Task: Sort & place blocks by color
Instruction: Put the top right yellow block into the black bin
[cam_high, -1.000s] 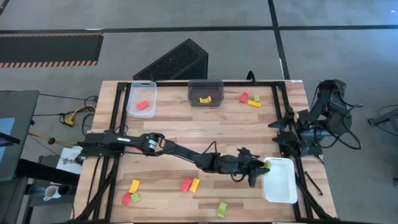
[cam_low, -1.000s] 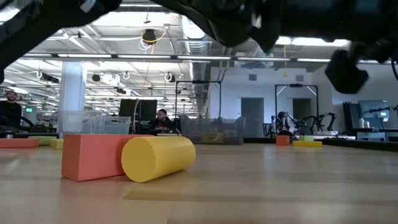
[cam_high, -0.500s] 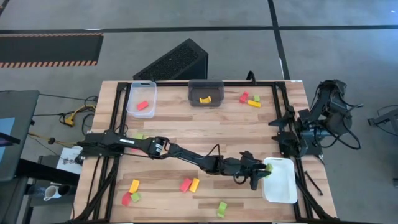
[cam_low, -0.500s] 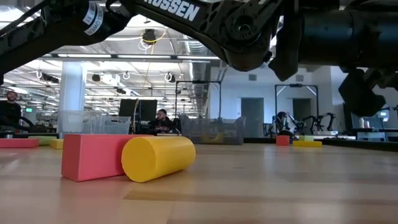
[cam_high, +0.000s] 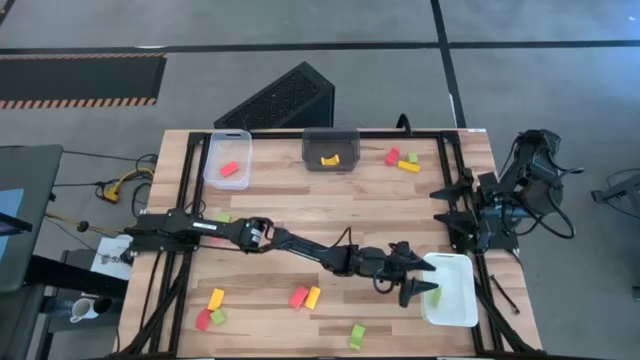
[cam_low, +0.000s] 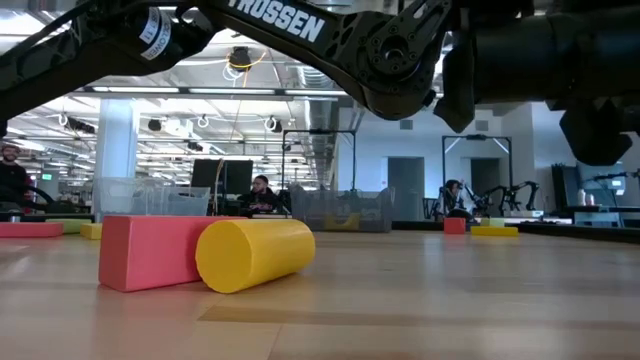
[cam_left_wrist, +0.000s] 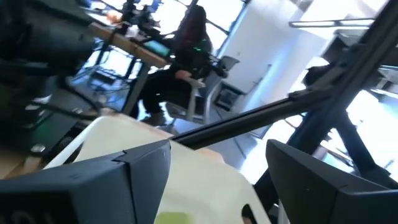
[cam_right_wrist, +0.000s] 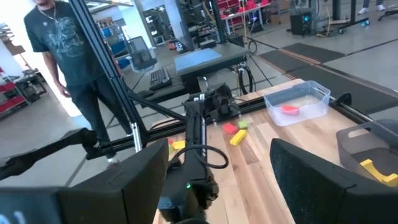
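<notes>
My left arm reaches across the table to the white tray (cam_high: 456, 312) at the near right. My left gripper (cam_high: 424, 284) hangs open just over the tray's left rim. A light green block (cam_high: 437, 297) lies in the tray, just ahead of the spread fingers. In the left wrist view it shows as a green block (cam_left_wrist: 174, 218) low between the fingers, on the tray (cam_left_wrist: 199, 167). My right gripper (cam_high: 452, 213) waits open at the table's right edge. A red block (cam_high: 229, 169) lies in the clear tray, a yellow block (cam_high: 330, 159) in the dark grey tray.
Loose blocks lie at the far right (cam_high: 404, 160), near the left front (cam_high: 212, 310), at the middle front (cam_high: 305, 297) and by the near edge (cam_high: 357, 335). The low view shows a red block (cam_low: 150, 250) beside a yellow cylinder (cam_low: 255, 253). A person stands beyond the table (cam_right_wrist: 68, 50).
My left gripper has moved a little toward the near edge and down over the white tray, rolled somewhat, and opened. The green block it carried has left the fingers and now lies in the tray.
</notes>
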